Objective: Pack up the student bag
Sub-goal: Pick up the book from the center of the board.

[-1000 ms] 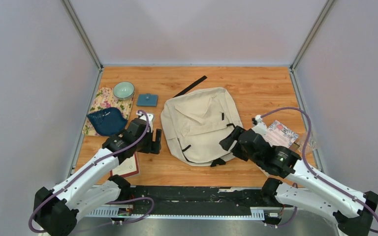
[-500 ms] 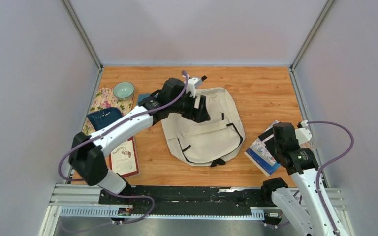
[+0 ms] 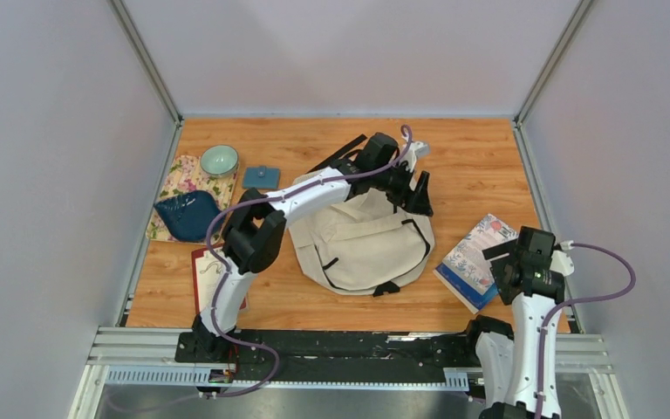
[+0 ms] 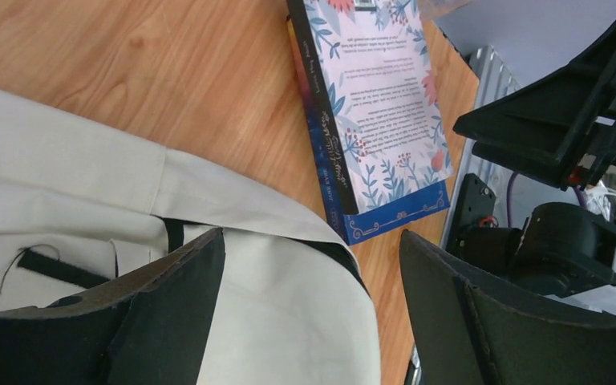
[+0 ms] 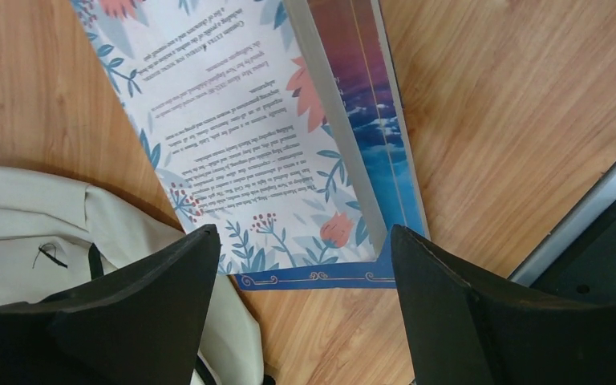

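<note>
Our right hand (image 5: 301,273), spread apart, hangs directly over the book (image 3: 474,257) lying just right of the student bag (image 3: 362,240); our left hand (image 4: 313,281), likewise apart, overhangs the bag.

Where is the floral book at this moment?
In the top view, the book lies flat on the table's right side, just right of the backpack and below the right claw, near the front edge.

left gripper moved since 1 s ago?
Yes. The left gripper went right and farther from the bowl, from the bag's near left to its far right corner.
</note>
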You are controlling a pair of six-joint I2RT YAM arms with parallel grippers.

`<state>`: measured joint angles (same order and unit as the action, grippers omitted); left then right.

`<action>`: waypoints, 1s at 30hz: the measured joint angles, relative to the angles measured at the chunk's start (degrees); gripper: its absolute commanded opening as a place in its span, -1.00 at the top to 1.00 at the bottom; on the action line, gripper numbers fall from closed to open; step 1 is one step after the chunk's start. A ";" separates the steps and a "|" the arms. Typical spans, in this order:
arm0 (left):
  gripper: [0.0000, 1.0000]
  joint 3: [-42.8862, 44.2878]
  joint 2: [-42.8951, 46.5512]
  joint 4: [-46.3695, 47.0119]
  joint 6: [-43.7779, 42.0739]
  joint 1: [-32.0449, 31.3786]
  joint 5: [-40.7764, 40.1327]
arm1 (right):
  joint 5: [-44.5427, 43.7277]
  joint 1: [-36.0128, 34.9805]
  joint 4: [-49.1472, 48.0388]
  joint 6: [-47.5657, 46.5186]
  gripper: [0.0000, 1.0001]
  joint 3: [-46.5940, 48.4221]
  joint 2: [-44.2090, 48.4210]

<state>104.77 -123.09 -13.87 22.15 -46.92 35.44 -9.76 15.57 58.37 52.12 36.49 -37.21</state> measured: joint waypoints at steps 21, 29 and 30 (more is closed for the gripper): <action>-0.75 10.88 -21.09 14.73 5.40 -2.62 9.35 | 12.59 8.85 -13.94 -9.86 -0.59 -5.92 -14.43; -0.75 16.33 -27.82 19.23 11.08 -3.89 12.74 | 19.26 9.01 -19.65 -12.94 -0.56 -5.95 -19.43; -0.75 16.33 -28.52 19.39 11.58 -3.96 12.94 | 19.82 9.01 -20.15 -13.20 -0.56 -5.95 -19.80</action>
<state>121.10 -151.61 5.52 33.74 -50.87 48.38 10.07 24.58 38.22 38.92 30.55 -57.01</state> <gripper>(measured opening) 0.873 0.784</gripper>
